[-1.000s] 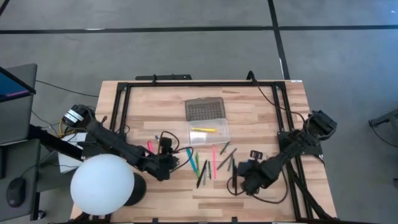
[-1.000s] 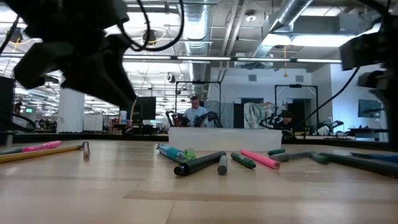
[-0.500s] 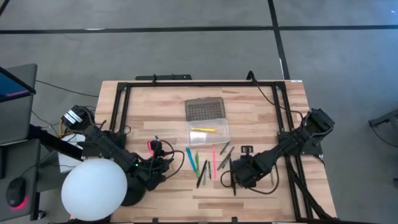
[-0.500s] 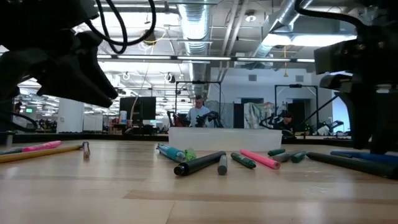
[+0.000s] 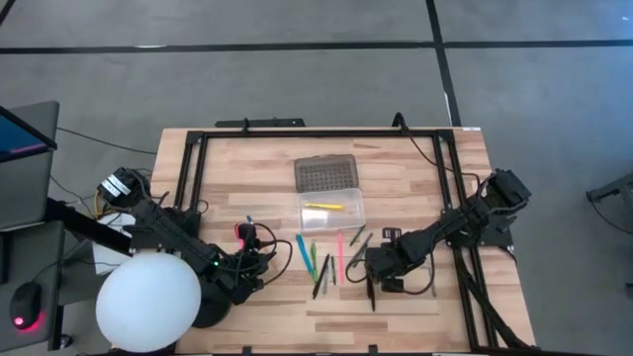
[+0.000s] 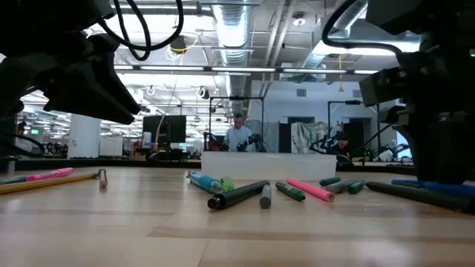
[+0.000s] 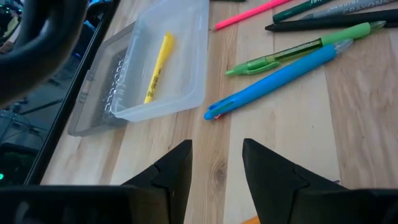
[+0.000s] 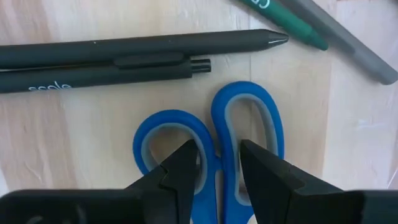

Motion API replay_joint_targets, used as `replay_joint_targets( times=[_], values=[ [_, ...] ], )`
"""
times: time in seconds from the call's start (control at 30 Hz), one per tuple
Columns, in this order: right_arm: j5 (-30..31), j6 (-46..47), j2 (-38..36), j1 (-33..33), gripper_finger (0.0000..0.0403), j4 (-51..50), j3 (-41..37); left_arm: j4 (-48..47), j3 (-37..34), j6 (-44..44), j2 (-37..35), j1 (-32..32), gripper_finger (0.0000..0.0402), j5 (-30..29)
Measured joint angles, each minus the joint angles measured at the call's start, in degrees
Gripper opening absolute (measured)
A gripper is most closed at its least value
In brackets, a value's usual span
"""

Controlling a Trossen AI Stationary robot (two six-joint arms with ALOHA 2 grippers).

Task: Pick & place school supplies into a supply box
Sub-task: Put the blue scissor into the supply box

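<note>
The supply box's clear tray (image 5: 352, 219) lies mid-table with its grey lid (image 5: 324, 174) folded open on the far side. A yellow highlighter (image 7: 158, 59) lies inside it. Loose pens lie flat on the wood nearer the front, among them a blue pen (image 7: 280, 74) and a green pen (image 7: 298, 51). My left gripper (image 7: 217, 165) is open, low over bare wood left of the pens. My right gripper (image 8: 217, 168) is open and points down just above the handle loops of the blue scissors (image 8: 249, 118), beside two black pens (image 8: 124, 53).
A large white sphere (image 5: 148, 302) stands at the near left corner by the left arm. A black frame (image 5: 193, 168) runs along the table's left, far and right edges. A pink marker (image 5: 238, 233) lies left of my left gripper (image 5: 259, 262).
My right gripper has moved toward the table's left and a little farther in, ending over the scissors among the pens, rolling as it went. My left gripper has shifted slightly to the left and turned a little, then kept still. Both stay open.
</note>
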Motion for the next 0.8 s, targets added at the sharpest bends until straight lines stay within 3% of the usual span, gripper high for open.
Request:
replay_joint_targets(
  times=[0.17,0.43,0.8],
  values=[
    [0.2,-0.5,0.0,-0.3,0.0111,0.1,0.0,0.0,0.0,0.0,0.0,0.0,0.0137,-0.2],
    [1.6,-1.6,0.1,-0.2,0.0045,0.6,-0.1,-0.2,0.0,0.0,0.0,0.0,0.0137,-0.5],
    [3.4,-1.1,0.2,-0.3,0.0098,0.7,-0.2,-0.3,0.0,0.0,0.0,0.0,0.0137,-0.5]
  ],
)
